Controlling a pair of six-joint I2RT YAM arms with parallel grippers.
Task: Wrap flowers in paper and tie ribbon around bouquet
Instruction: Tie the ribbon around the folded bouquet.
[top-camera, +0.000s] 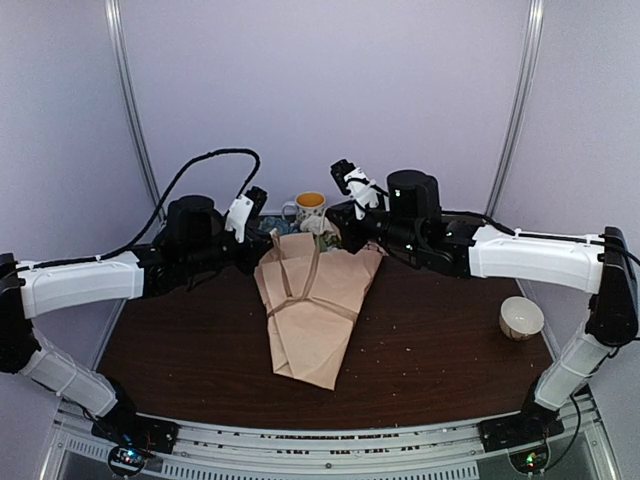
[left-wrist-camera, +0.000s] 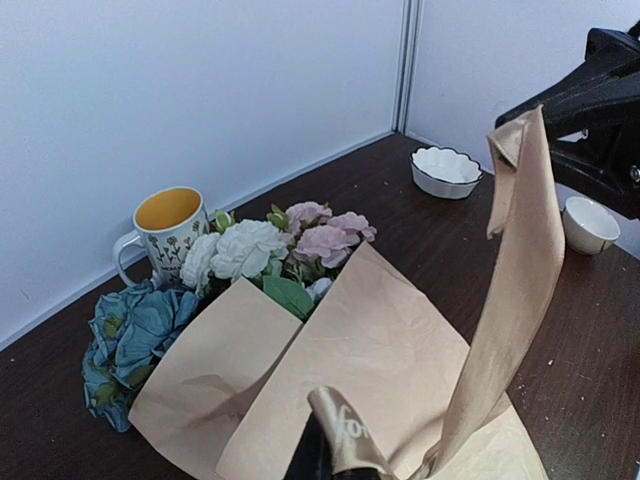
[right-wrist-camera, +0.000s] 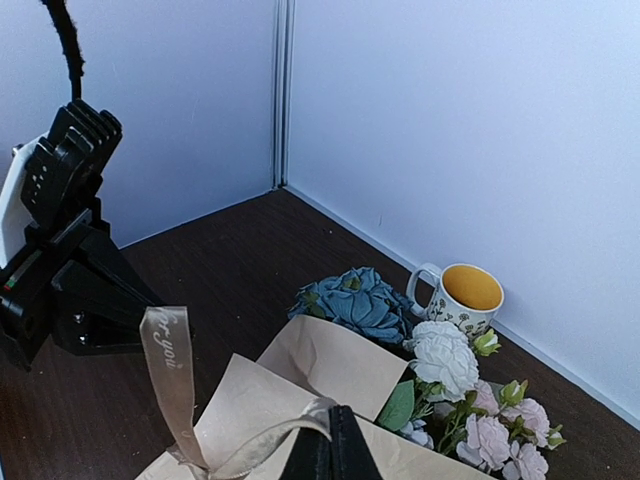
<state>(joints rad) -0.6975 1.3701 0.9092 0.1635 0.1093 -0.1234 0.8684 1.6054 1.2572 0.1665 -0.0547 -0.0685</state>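
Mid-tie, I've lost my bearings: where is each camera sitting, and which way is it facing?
Top external: above and behind the robot, looking down on the bouquet; left arm and right arm show.
Left wrist: on the left arm, facing the far right corner across the flowers; left tool shut on the ribbon.
Right wrist: on the right arm, facing the far left corner; right tool shut on ribbon.
Shared: both wrist views show the mug.

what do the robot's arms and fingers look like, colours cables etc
Both the left arm and right arm have boxy white link shells between bulky black joints. A black cable loops above the left one. The fingers are slim and black, with white plastic mounts behind them.
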